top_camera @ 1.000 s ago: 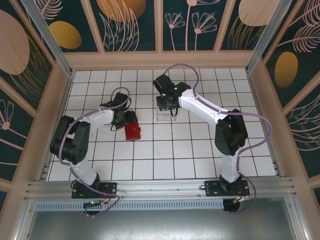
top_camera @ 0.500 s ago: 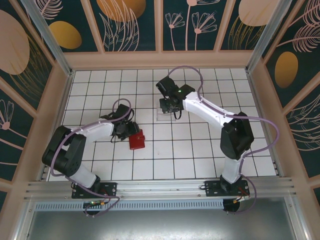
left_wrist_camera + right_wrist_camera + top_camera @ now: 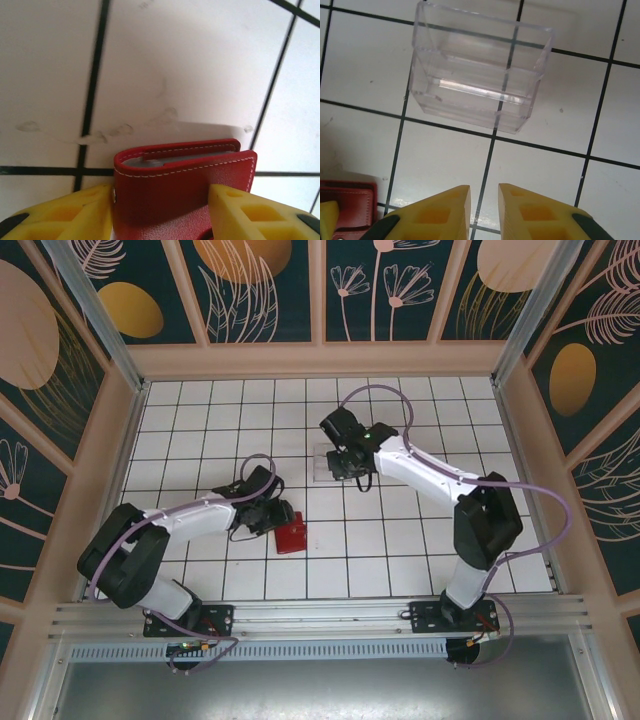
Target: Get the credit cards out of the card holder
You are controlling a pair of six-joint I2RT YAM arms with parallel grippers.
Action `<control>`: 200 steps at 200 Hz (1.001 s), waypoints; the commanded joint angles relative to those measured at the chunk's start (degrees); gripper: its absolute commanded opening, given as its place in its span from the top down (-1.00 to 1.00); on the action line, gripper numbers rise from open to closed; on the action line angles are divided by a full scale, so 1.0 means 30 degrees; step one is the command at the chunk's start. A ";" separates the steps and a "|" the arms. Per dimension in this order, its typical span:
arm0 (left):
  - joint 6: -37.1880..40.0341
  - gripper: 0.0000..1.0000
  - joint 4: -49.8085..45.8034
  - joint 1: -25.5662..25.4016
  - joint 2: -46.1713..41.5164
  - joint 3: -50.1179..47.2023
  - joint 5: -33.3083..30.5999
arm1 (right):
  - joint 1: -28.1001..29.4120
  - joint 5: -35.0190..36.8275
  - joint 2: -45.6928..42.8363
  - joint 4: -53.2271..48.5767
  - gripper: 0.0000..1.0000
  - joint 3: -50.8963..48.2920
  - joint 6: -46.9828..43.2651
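Note:
The card holder (image 3: 180, 185) is a closed red wallet with white stitching, lying flat on the tiled table. My left gripper (image 3: 160, 192) is shut on it, one yellow finger (image 3: 75, 210) pressing each side. A grey sliver of the credit cards (image 3: 170, 158) shows inside the fold at its top edge. From above, the card holder (image 3: 291, 536) sits left of centre with the left gripper (image 3: 278, 520) at its left side. My right gripper (image 3: 484, 192) hovers over bare tile just short of the clear tray, jaws narrowly open with nothing between them. The card holder's corner (image 3: 350, 205) shows at the lower left.
A clear plastic tray (image 3: 477, 75) with nothing in it lies on the tiles ahead of the right gripper, and from above the tray (image 3: 322, 462) sits mid-table. Wooden walls (image 3: 130, 440) fence the white tiled floor on three sides.
My left gripper closed on the card holder and carried it right and toward the near edge. The right gripper drifted slightly right and nearer, off the tray.

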 commanded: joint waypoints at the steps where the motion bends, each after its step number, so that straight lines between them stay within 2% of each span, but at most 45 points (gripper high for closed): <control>1: -0.0073 -0.04 0.0212 -0.0386 0.0728 0.0584 0.0482 | 0.0602 -0.1214 -0.1472 0.1433 0.53 -0.0988 -0.1494; 20: 0.0307 -0.05 0.0142 -0.0481 0.1249 0.1285 0.0672 | 0.0951 -0.2427 -0.2070 0.2112 0.51 -0.1894 -0.3100; 70: 0.1213 -0.10 -0.0246 -0.0545 0.1177 0.2156 0.0421 | 0.2382 -0.2464 -0.2135 0.3144 0.54 -0.4008 -0.6785; 106: 0.1864 -0.10 -0.0833 -0.0246 0.0346 0.1937 -0.0184 | 0.3084 -0.4966 -0.1916 0.4103 0.48 -0.4987 -0.8753; 140: 0.1996 -0.10 -0.0606 0.1615 -0.1443 0.0252 0.0213 | 0.3560 -0.5998 -0.0544 0.3361 0.35 -0.4073 -0.9400; 200: 0.2971 -0.09 -0.0273 0.4603 -0.3377 -0.1711 0.2027 | 0.4620 -0.5858 0.2357 0.1463 0.32 -0.1704 -1.0598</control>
